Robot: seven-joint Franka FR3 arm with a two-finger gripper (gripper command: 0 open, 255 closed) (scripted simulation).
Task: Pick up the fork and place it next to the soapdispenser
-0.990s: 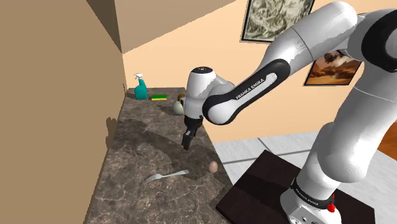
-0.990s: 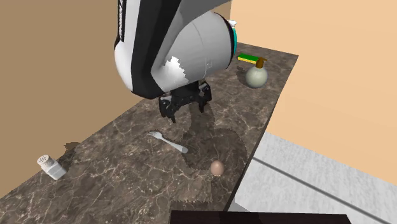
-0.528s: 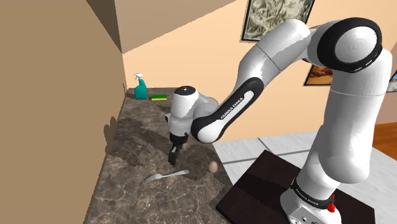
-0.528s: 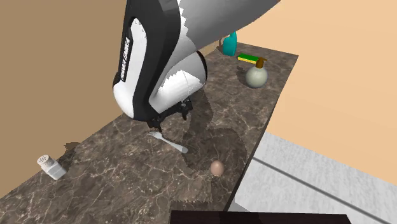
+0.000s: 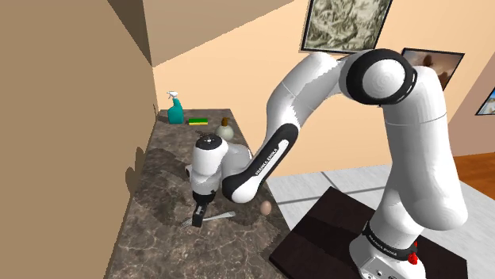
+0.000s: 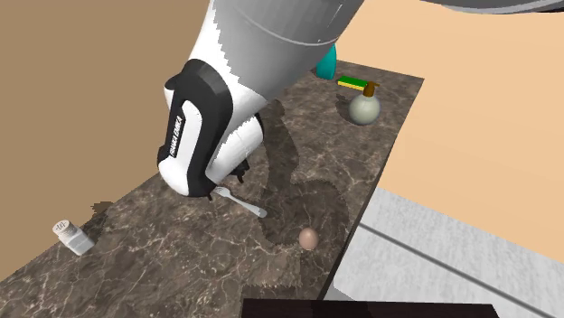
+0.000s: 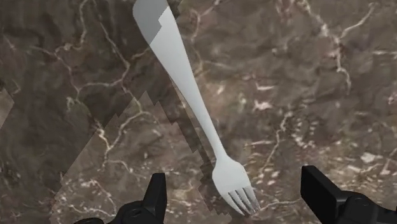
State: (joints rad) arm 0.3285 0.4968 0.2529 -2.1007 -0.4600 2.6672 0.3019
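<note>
In the shoulder view, the claw (image 5: 198,215) is down at the counter (image 5: 159,184), right over the pronged end of the fork (image 5: 222,215). The fork lies flat, near the egg (image 5: 266,208) on the shoulder view's left of it, with its handle end toward the egg and its prongs away from it. The soap dispenser (image 5: 225,129) stands well apart from the egg, farther back along the counter, with a sponge (image 5: 197,121) and a spray bottle (image 5: 174,108) beyond it.

In the second exterior view, the arm's bulky wrist covers at most the tips of the fork's prongs. The handle and most of the head show, the handle slanting toward the egg but stopping short of it. The soap dispenser is far from the egg, up toward the counter's far end. A salt shaker (image 6: 72,237) stands well away from the egg on that view's left.

In the wrist view, the two fingers (image 7: 156,197) stand wide apart with nothing gripped. The fork's prongs lie on the counter between them, about midway and touching neither. The handle runs straight away from the claw, leaning a little to one side. So the fork's long axis crosses the line between the fingers. By my judgement, closing now would pinch the fork across its narrow width at the head. That leaves most of its length and weight hanging out in front, so it could tip in the grip.
</note>
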